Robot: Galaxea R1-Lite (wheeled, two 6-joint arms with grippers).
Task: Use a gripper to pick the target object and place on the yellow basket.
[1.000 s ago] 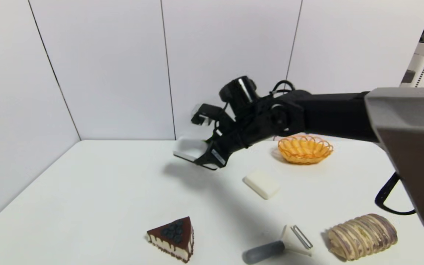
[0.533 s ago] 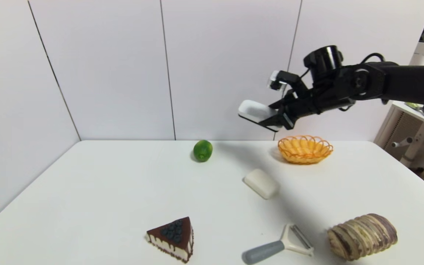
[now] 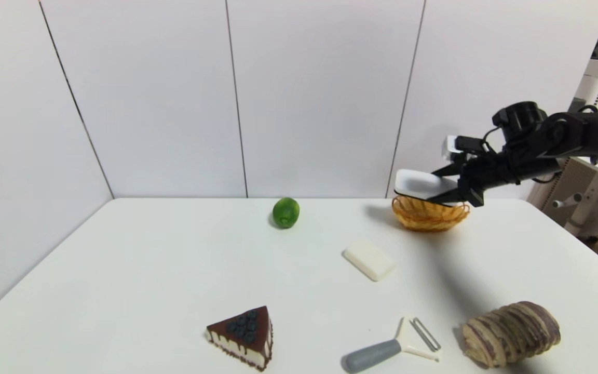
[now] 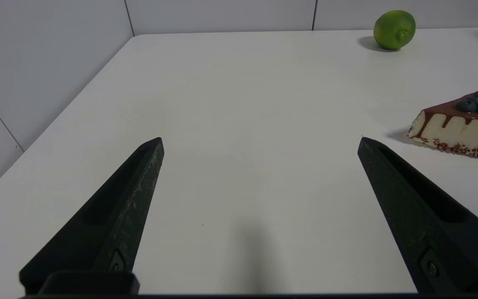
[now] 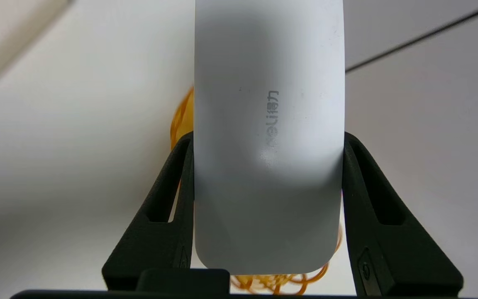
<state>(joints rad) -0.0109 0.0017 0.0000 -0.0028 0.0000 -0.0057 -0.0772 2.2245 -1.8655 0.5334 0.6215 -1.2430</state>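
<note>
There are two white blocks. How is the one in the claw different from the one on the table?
The white device is clamped in the right gripper above the yellow basket; the cream bar lies free on the table. The device has a thin black base and a grey marking on top; the bar looks plain. The device looks longer. Both are pale with rounded corners.

Device [image 3: 419, 184]: flat white rounded rectangle, thin black base, small grey marking on top [image 5: 273, 120]. Held between two black fingers [image 5: 168, 195] of right gripper [image 3: 447, 184], clamped at both long sides, far end reaching well past fingertips. Lies about level, in air, just above basket.

Basket [image 3: 430, 214]: small, round, orange-yellow, woven, looped rim. Stands on table directly under fingers and device; in wrist view only parts of rim [image 5: 182, 116] show beside device.
</note>
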